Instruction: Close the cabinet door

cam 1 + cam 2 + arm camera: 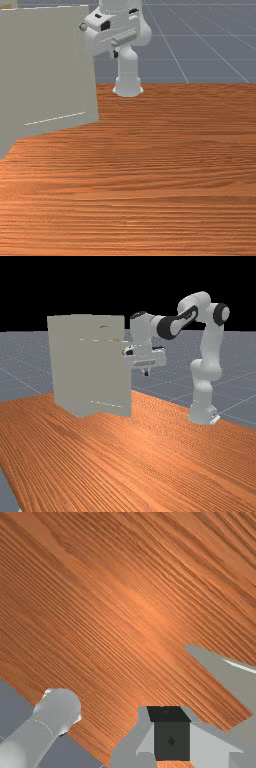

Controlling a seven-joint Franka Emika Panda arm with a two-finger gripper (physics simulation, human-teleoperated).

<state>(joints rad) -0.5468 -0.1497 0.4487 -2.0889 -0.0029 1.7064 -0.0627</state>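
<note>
Pale Cabinet Door Stands Open Beside Clenched Pincer

The pincer (146,372) is clenched on nothing, its dark, blocky fingertips together at the middle of the wide, smooth white hand (145,360). It hangs above the table (130,461), whose orange-brown wood runs in long, fine, streaky grain with a soft sheen beneath it.

The cabinet door (107,378) is a flat, matte, grey-beige slab with straight edges. It stands upright and open, just to the far view's left of the pincer, and reaches lower than the fingertips. Thin pale lines mark its face, one of them near the bottom edge. Whether the hand touches it, I cannot tell. The cabinet (62,361), boxy and of the same plain colour, lies past the door, farther from the pincer.

In the front view, the door is likewise to that view's left of the pincer. The arm's base (202,411), rounded, white and glossy, stands well apart from the pincer, on the side away from the door.
</note>
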